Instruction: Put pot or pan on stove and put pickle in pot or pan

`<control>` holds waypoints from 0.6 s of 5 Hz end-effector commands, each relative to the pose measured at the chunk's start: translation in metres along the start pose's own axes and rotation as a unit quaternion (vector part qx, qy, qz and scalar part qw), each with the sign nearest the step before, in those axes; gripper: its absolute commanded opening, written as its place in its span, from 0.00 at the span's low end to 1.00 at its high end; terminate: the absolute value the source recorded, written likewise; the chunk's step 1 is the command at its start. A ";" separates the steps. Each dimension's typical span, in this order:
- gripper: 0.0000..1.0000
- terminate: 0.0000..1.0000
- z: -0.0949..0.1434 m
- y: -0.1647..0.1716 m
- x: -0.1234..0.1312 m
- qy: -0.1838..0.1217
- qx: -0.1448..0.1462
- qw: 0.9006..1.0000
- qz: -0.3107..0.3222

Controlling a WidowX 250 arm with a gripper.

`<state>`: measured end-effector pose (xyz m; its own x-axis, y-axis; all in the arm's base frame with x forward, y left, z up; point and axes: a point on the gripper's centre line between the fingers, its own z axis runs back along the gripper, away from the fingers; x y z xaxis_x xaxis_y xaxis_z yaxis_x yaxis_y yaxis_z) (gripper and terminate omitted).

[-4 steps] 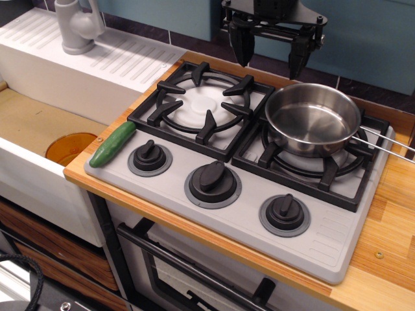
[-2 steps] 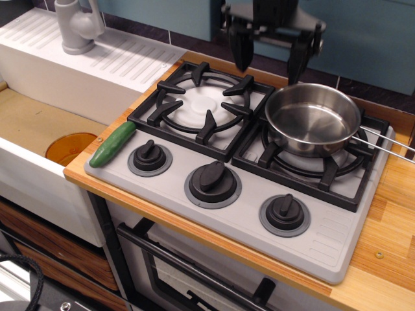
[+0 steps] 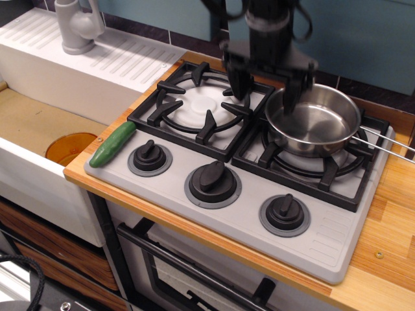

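Observation:
The shiny steel saucepan [image 3: 318,123] sits upright on the right burner grate of the grey two-burner stove [image 3: 246,162], its wire handle pointing right. The green pickle [image 3: 112,144] lies on the stove's front left corner, next to the left knob. My gripper [image 3: 264,94] is open and empty, hanging over the gap between the two burners. One finger is above the left grate and the other is by the pan's left rim.
A sink basin with an orange disc [image 3: 70,148] lies to the left, below counter level. A grey tap [image 3: 76,26] stands on the white draining board at back left. Three black knobs [image 3: 213,178] line the stove's front. Wooden counter [image 3: 389,227] is at the right.
My gripper has come straight down toward the stove, staying open. The pan and pickle have not moved.

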<state>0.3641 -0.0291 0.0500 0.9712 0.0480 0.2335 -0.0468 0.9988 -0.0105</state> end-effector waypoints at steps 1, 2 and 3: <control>1.00 0.00 -0.004 -0.004 0.012 -0.042 -0.007 0.999 0.002; 0.00 0.00 -0.007 -0.007 0.011 -0.036 -0.008 0.999 0.006; 0.00 0.00 -0.009 -0.011 0.010 -0.039 -0.007 0.999 0.010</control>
<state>0.3739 -0.0375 0.0394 0.9532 0.0808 0.2914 -0.0751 0.9967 -0.0309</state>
